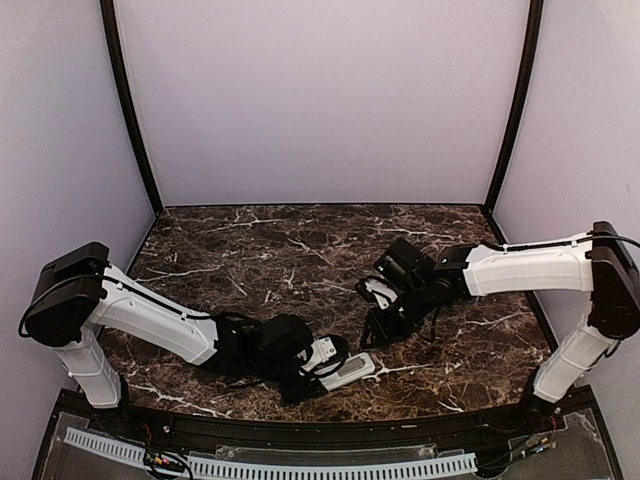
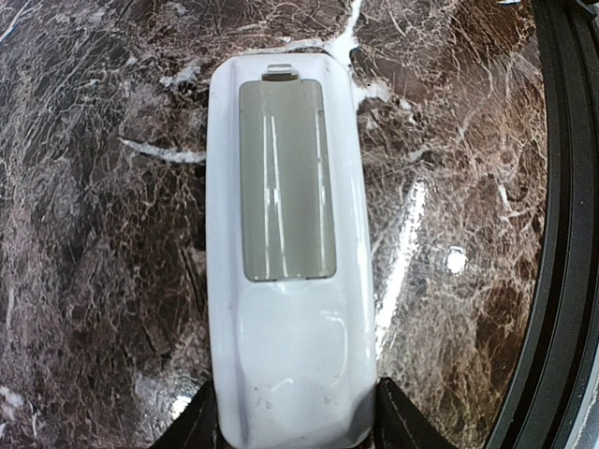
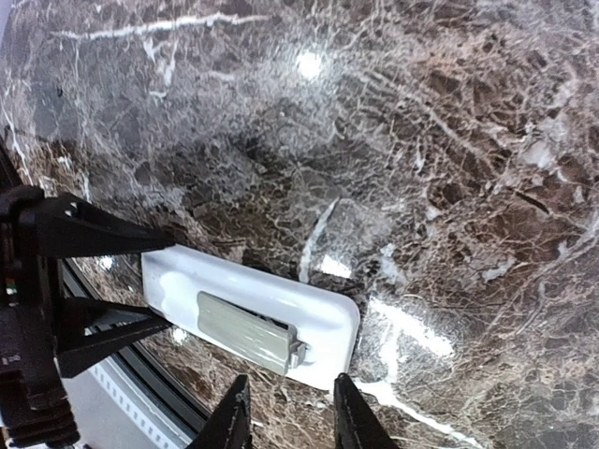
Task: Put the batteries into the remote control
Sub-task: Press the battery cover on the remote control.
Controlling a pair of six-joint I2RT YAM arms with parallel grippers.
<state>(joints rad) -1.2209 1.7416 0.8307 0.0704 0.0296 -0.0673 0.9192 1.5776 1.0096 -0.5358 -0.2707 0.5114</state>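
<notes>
The remote control [image 2: 285,346] lies back-up on the marble table [image 2: 84,234], with a grey battery cover [image 2: 285,178] over its bay. My left gripper [image 2: 298,430] is shut on the remote's near end, one finger on each side. In the right wrist view the remote [image 3: 323,318] lies just ahead of my right gripper [image 3: 290,421], which is open and empty. There the cover [image 3: 243,329] looks slightly raised at its tab end. In the top view the remote [image 1: 352,370] is near the front edge, with the right gripper [image 1: 372,335] above its far end. No batteries are in view.
The table's raised black front rim [image 2: 562,234] runs close beside the remote, with a white ribbed strip [image 1: 300,465] beyond it. The left gripper's fingers [image 3: 103,234] show at the left of the right wrist view. Dark posts [image 1: 130,110] frame the back wall.
</notes>
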